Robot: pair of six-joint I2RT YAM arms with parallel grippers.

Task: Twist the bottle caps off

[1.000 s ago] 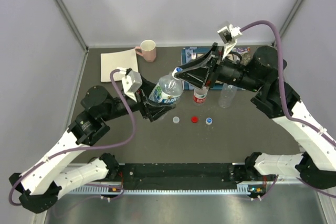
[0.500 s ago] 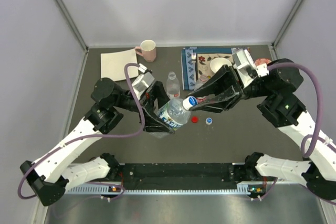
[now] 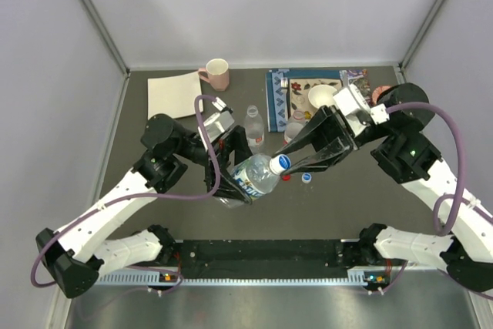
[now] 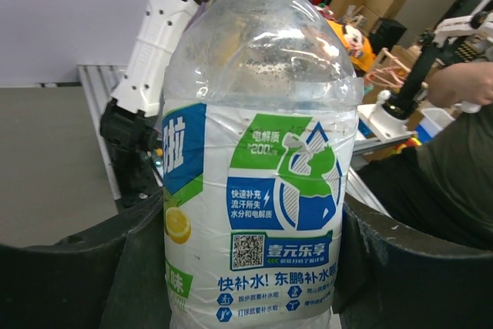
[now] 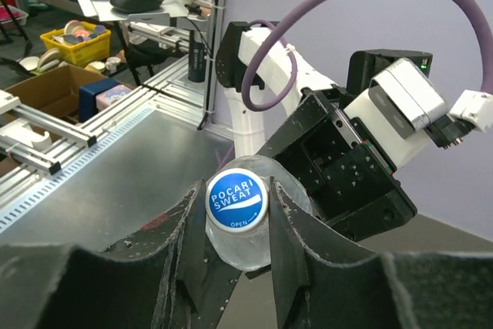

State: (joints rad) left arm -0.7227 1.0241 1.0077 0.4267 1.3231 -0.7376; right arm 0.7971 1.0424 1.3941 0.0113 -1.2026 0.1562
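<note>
While the left jaws clamped the tilted bottle (image 4: 254,175) around its label above the surface (image 3: 347,206) and the right jaws pinched its blue cap (image 5: 236,199) between them, the thin bottle could have spun or buckled instead of the cap loosening.

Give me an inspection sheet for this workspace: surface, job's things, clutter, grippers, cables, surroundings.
Surface: dark grey table.
Job's things: bottle held tilted above the table, blue cap on it; standing bottle behind; loose blue cap and partly hidden red cap on the table.
Clutter: pink mug, white paper, patterned mat with white bowl.
Grippers: left gripper shut on the bottle; right gripper shut on the blue cap.
Cables: purple cable off the left arm, another off the right.
Surroundings: grey walls; person beyond.
</note>
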